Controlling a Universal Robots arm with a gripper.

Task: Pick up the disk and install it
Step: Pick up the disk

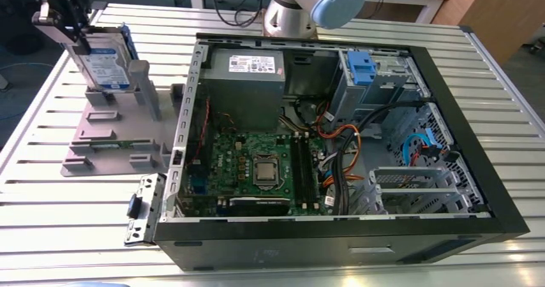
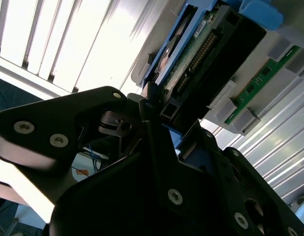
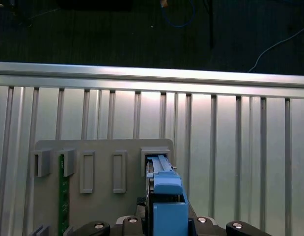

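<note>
No print can be read: the disk (image 1: 108,62) label (image 1: 106,68) and the power supply (image 1: 247,95) sticker (image 1: 252,63) are illegible.

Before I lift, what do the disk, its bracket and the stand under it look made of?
The disk: likely metal, with a silver-grey casing edge and a white and blue label on its face. The bracket: blue plastic, smooth, uniform colour, moulded shape. The stand: probably plastic, matte grey with blocky moulded slots, though the look leaves it open.
</note>
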